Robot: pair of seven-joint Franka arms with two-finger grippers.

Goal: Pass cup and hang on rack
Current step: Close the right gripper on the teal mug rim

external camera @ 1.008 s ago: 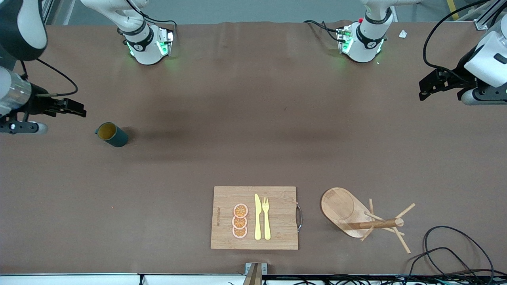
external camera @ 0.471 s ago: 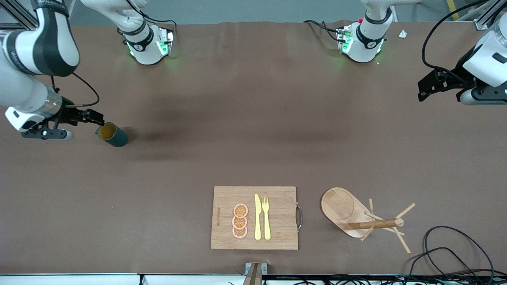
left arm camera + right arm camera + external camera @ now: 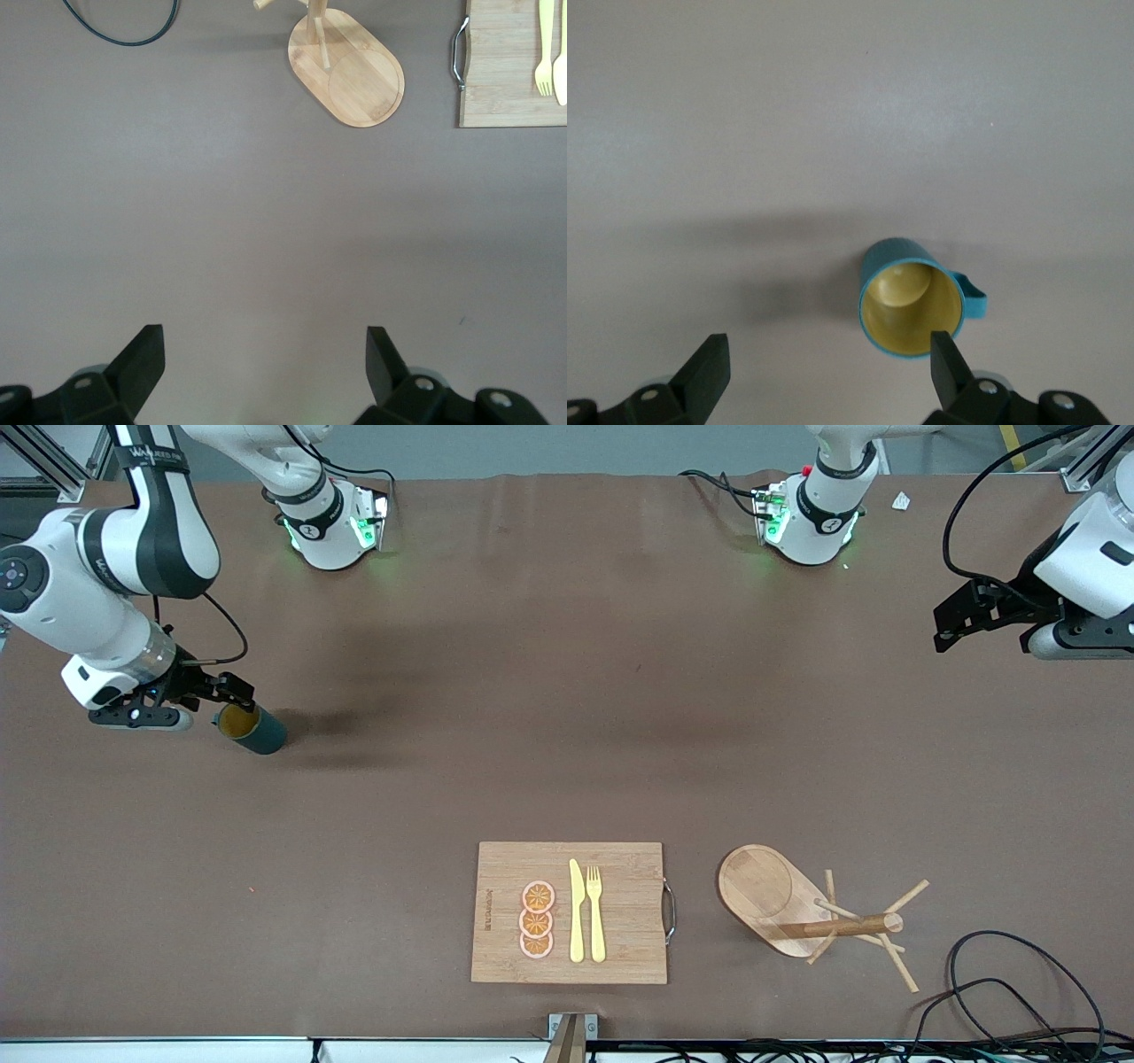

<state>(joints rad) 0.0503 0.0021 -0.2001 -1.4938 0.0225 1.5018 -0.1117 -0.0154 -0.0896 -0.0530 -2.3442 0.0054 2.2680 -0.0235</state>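
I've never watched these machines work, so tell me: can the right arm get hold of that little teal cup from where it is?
Probably yes. The right claw hangs open just above the cup, which stands upright with nothing beside it on the table.

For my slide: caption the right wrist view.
Open right end effector above the upright teal cup, not yet gripping it.

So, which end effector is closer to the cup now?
The right end effector is open right above the cup. The left end effector waits open at the left arm's end of the table.
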